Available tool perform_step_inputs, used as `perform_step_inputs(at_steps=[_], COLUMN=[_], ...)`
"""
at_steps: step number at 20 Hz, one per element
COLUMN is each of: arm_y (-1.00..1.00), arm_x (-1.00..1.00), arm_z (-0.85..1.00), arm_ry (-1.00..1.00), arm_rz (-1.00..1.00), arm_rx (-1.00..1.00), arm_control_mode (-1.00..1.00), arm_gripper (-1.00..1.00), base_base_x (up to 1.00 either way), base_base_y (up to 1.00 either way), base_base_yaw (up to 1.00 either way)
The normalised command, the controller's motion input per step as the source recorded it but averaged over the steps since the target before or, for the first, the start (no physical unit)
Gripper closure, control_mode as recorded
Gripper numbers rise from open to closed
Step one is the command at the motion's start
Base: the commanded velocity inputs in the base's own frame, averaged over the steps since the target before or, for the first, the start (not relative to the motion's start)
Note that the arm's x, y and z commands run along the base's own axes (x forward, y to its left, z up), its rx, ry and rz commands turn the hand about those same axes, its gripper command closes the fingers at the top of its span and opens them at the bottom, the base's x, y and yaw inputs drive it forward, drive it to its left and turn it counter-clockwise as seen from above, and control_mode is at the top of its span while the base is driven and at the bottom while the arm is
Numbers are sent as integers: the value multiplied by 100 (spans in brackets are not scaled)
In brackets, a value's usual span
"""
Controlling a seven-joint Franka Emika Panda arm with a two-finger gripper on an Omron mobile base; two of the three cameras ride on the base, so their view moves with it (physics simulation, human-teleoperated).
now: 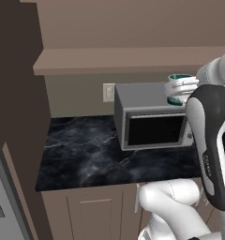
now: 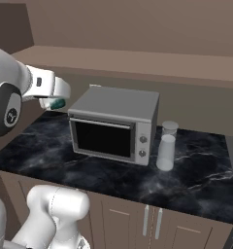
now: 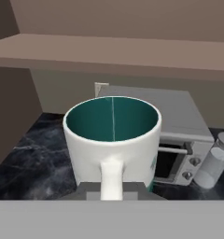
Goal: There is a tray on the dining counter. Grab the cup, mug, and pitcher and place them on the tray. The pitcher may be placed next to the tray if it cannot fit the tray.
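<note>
Mug in hand, lifted over the marble table

We hold the mug [image 3: 112,140] up in the air w/ the fingers [image 3: 112,190] pinching it near the handle, left of the microwave [image 2: 113,124]. Risk, we think: glazed ceramic is smooth & the grip sits low on one side, so a fast swing could tip or slip it; a low swing could clip the boxy grey metal microwave. Mug is round, white outside, teal inside. The table [image 1: 86,154] is glossy black w/ white veins; 1 frosted jar stands right of the microwave.

White rounded arm [image 1: 180,206], dark glossy joint covers, perhaps small lettering
</note>
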Motion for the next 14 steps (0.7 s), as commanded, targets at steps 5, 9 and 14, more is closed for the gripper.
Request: perform_step_inputs(at_steps=[5,9,14], arm_y=[0,0,0], arm_x=[-20,-12,0], arm_z=[0,0,0], arm_ry=[0,0,0], arm_rz=[0,0,0], arm_rx=[0,0,0], arm_control_mode=[-100,100,100], arm_gripper=[100,100,100], base_base_x=[0,-11,-53], base_base_y=[0,0,-1], base_base_yaw=[0,0,0])
